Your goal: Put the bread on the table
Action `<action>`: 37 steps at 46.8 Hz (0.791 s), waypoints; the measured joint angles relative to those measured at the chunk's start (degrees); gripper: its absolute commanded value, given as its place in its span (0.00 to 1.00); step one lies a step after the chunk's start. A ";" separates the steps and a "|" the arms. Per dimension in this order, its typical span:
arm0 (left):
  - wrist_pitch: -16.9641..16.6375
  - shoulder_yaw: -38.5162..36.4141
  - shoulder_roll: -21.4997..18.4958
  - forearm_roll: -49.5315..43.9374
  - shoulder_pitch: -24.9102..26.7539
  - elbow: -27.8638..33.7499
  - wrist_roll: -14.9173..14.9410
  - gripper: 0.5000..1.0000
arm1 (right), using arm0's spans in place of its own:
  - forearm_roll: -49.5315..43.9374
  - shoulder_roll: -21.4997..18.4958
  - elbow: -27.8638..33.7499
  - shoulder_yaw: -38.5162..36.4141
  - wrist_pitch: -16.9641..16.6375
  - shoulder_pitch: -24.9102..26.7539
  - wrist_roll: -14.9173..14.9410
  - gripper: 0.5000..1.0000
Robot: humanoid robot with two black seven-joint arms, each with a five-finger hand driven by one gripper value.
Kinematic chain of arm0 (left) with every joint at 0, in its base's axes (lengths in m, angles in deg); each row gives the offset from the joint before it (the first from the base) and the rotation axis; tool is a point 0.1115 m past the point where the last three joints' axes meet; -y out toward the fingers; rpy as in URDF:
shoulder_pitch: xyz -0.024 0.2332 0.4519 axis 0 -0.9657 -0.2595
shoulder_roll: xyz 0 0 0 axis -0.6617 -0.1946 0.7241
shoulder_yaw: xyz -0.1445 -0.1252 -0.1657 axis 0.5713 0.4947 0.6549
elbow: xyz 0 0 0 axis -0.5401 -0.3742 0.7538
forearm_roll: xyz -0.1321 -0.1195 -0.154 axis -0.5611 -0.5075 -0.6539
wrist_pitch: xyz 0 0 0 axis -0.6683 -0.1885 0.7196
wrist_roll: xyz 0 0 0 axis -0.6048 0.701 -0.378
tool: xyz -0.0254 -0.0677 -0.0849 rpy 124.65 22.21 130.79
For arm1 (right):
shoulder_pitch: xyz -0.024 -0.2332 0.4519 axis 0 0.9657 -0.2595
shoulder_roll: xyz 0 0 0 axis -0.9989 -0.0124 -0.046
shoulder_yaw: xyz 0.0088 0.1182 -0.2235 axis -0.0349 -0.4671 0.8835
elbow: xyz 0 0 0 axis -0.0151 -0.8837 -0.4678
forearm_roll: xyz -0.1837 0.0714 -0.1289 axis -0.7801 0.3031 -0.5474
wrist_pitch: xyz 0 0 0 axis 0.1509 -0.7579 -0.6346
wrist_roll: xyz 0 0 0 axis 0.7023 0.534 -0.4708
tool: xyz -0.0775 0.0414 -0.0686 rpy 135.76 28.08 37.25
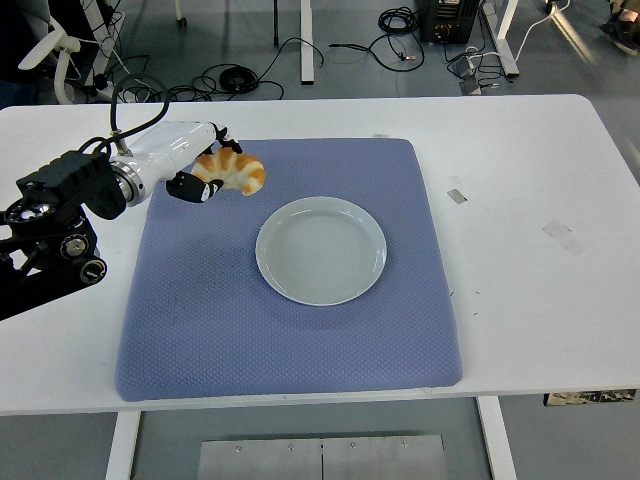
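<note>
Left robot hand point(196, 170), white with black fingertips, is closed around the bread point(231, 171), a golden croissant with a curved shape. It holds the bread above the far left part of the blue mat point(290, 330), close to the mat's left edge. The bread points to the right from the fingers, and its curved back is turned toward the far side of the table point(520, 200). The bread does not touch the mat but is a little above it. The black arm comes in from the left edge of the picture, over the white table.

The round white plate point(321, 250) lies near the middle of the mat, with nothing on it. It is apart from the bread, to the right and nearer to the robot. Some small pieces of tape point(456, 194) are on the bare table to the right of the mat.
</note>
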 measured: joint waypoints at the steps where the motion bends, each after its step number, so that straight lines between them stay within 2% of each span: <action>1: -0.03 -0.01 -0.22 0.31 -0.10 0.00 -0.13 0.11 | 0.00 0.00 0.00 0.00 0.00 0.01 -0.01 1.00; 8: -1.35 -0.02 -2.01 4.93 -1.50 -0.08 -0.49 0.11 | 0.00 0.00 0.00 0.00 0.00 0.00 -0.01 1.00; 16: -3.22 -0.10 -3.77 6.04 -3.06 -0.34 -0.79 0.10 | 0.00 0.00 0.00 0.00 0.00 -0.01 0.00 1.00; 29: -7.14 -0.59 -3.45 6.25 -6.03 -1.22 -2.50 0.11 | 0.02 0.00 0.00 0.00 -0.02 0.00 -0.01 1.00; 37: -8.14 -0.73 -3.16 6.35 -7.85 -2.99 -3.37 0.11 | 0.01 0.00 0.00 0.00 -0.02 0.00 -0.01 1.00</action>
